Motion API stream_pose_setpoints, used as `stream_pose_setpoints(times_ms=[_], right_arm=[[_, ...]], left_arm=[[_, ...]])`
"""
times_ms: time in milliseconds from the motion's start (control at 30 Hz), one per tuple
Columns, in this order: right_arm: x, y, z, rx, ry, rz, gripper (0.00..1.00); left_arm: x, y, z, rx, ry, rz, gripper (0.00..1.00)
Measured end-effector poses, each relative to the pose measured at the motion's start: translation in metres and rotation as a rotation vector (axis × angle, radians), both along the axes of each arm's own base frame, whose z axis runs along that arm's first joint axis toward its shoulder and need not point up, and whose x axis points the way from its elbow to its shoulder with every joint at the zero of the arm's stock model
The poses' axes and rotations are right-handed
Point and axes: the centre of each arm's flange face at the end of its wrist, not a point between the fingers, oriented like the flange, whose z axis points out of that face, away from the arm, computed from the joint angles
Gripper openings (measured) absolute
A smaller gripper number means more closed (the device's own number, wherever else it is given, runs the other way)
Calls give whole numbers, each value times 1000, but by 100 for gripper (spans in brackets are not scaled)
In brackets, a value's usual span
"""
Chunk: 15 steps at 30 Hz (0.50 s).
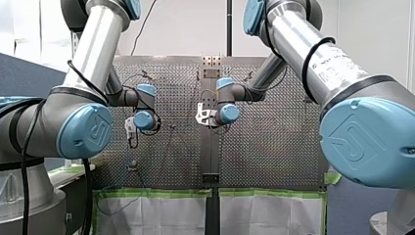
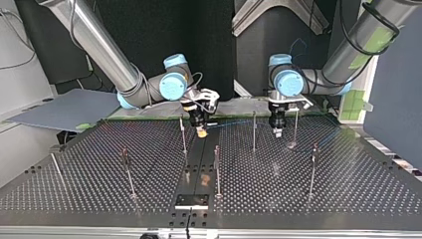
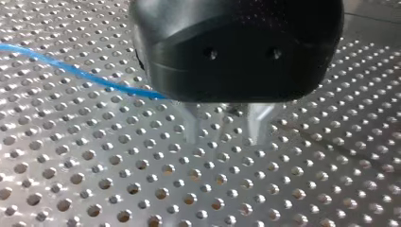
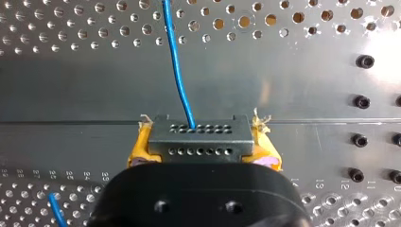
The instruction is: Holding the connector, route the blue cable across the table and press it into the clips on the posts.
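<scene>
- Spanning the whole work area, the table (image 2: 308, 199) has open room toward the top view's near edge. Its far edge lies close behind both grippers.
- Posts (image 2: 254, 132) stand thin and scattered. Two are just beside my left gripper (image 3: 224, 135), so I judge a careless sweep could bend one.
- That left gripper hovers over the holes, fingers (image 3: 191, 127) apart and empty.
- My right gripper (image 4: 202, 153) is clamped on the connector (image 4: 198, 139) between yellow pads (image 4: 139, 151), over the table's plain centre strip.
- The cable (image 4: 177, 66) leaves the connector and runs past my left gripper. Pulling too fast could tear it from the connector or snag it on a post. The clips are too small to make out.
</scene>
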Motion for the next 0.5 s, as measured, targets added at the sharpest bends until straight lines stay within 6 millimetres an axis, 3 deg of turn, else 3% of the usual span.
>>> stream_pose_setpoints(times_ms=[133,167,233,267,500], right_arm=[[0,0,0,0,0,1,0],[0,0,0,0,0,2,0],[0,0,0,1,0,2,0],[0,0,0,1,0,2,0],[0,0,0,2,0,4,0]], left_arm=[[-4,-1,-3,9,37,-8,76],[-5,-2,-4,9,43,-12,84],[-6,-3,-4,4,50,-21,89],[-6,-4,-4,1,51,-27,100],[-10,-7,-5,-15,78,-41,100]])
